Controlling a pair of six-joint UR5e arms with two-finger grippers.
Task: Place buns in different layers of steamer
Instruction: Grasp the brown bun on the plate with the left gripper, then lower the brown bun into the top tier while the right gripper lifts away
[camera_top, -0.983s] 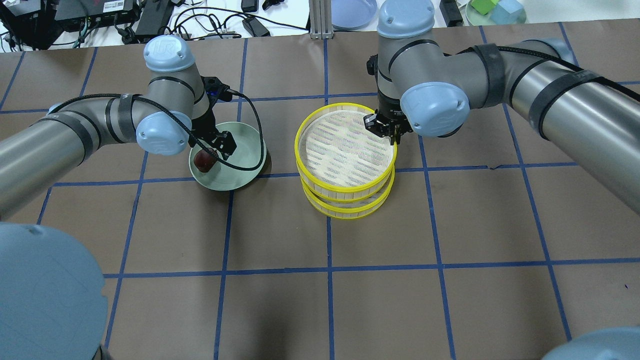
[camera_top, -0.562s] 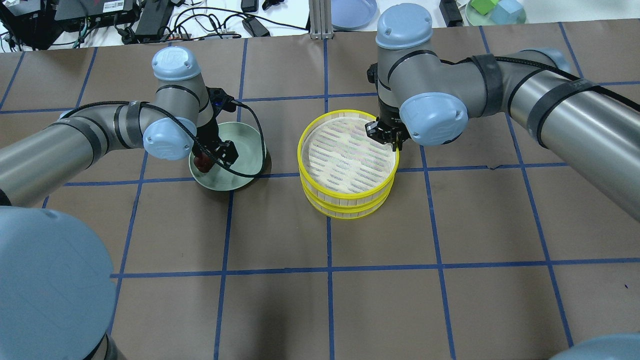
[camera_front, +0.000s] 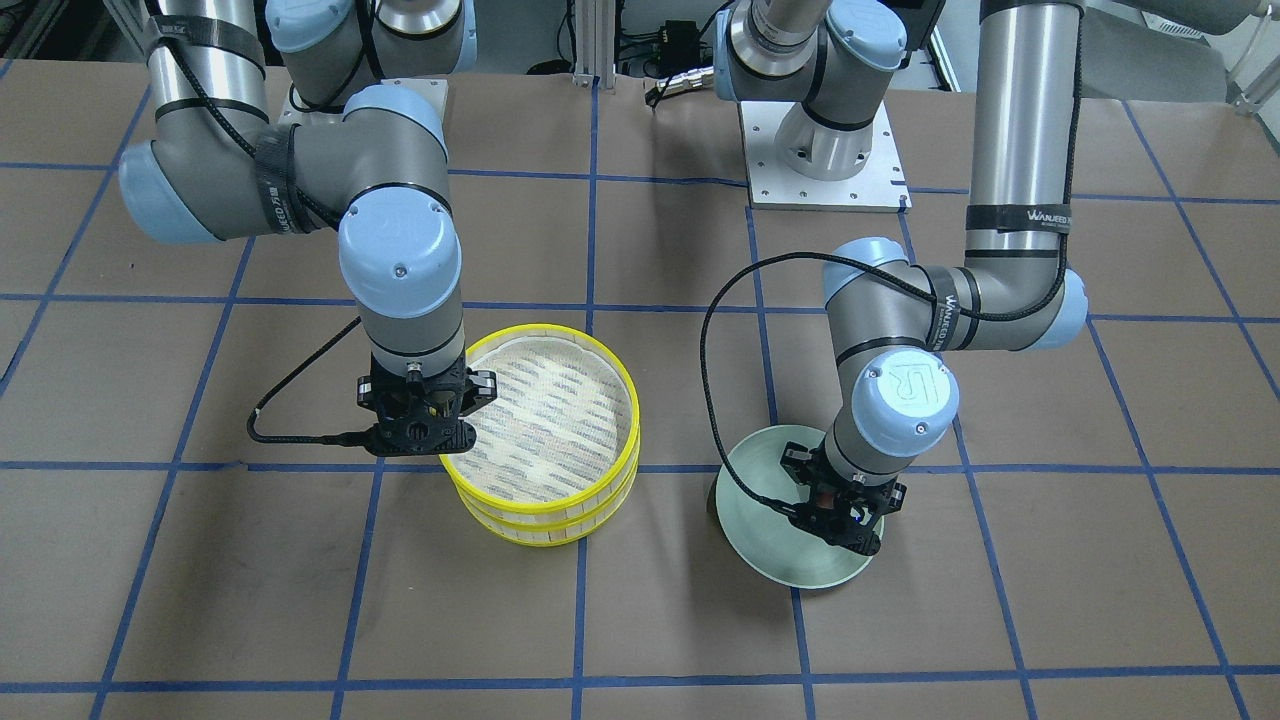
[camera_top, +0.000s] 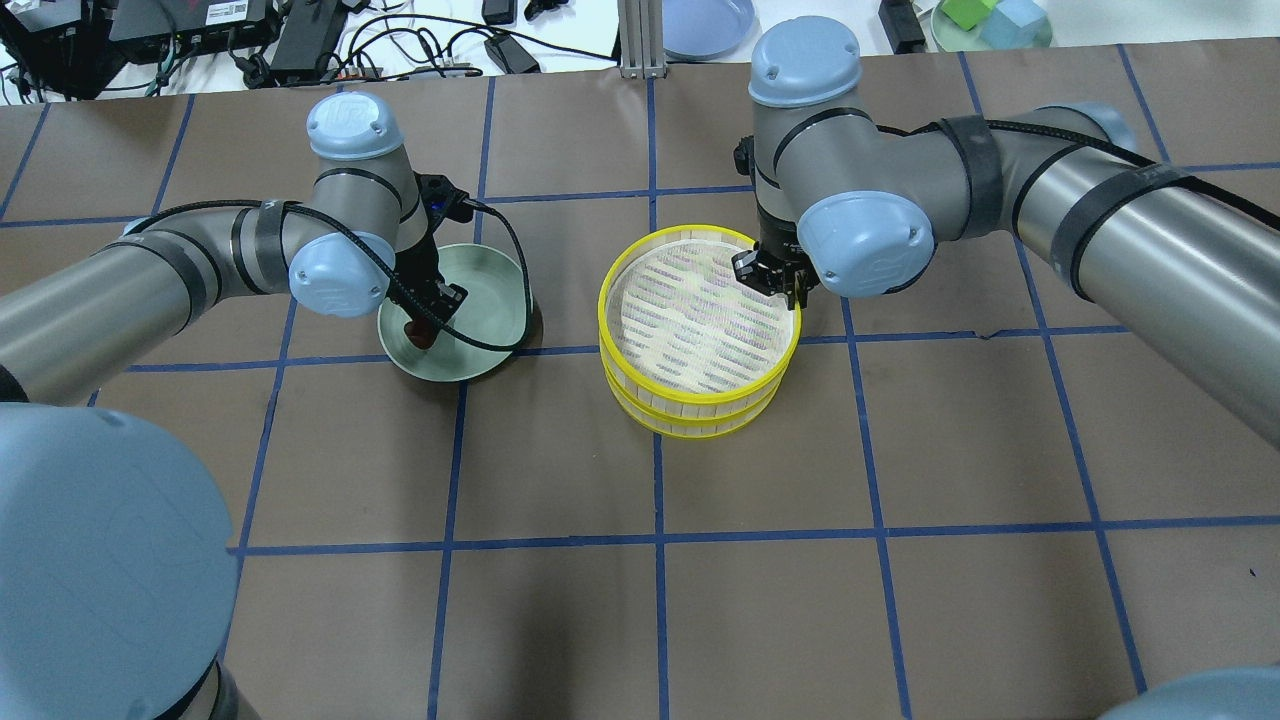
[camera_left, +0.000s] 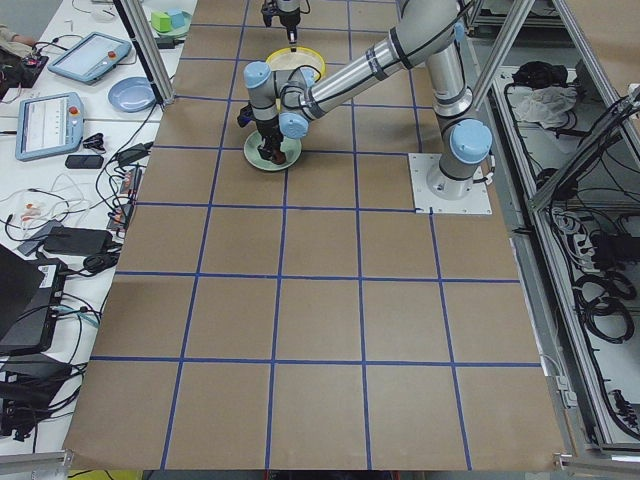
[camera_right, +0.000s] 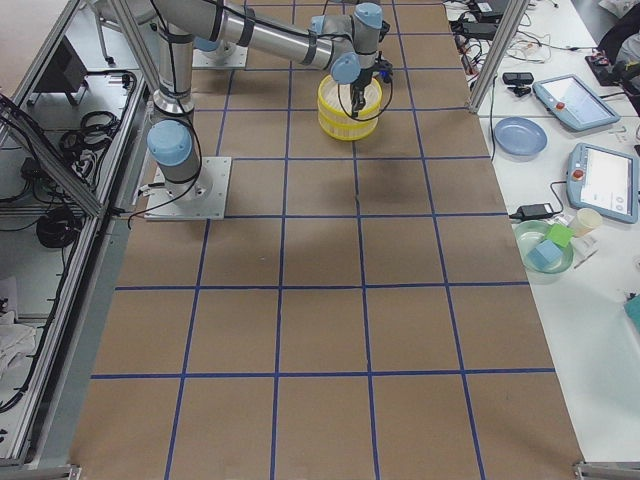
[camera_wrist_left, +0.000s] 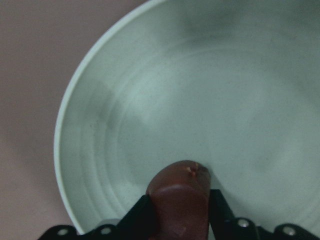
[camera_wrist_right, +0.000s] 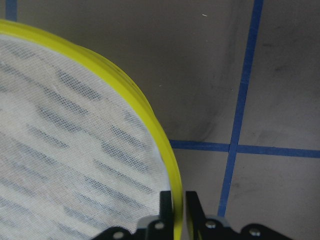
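Left wrist-mounted: fingers (camera_wrist_left: 141, 216) apparently pinch the dark bun (camera_wrist_left: 180, 197), its base cut off.

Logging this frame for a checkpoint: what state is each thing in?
left gripper: shut on dark bun
dark bun: gripped, over green plate
green plate: on table, beneath bun
right gripper: shut on top tray rim
top tray: empty, stacked on lower tray
lower tray: covered, contents hidden
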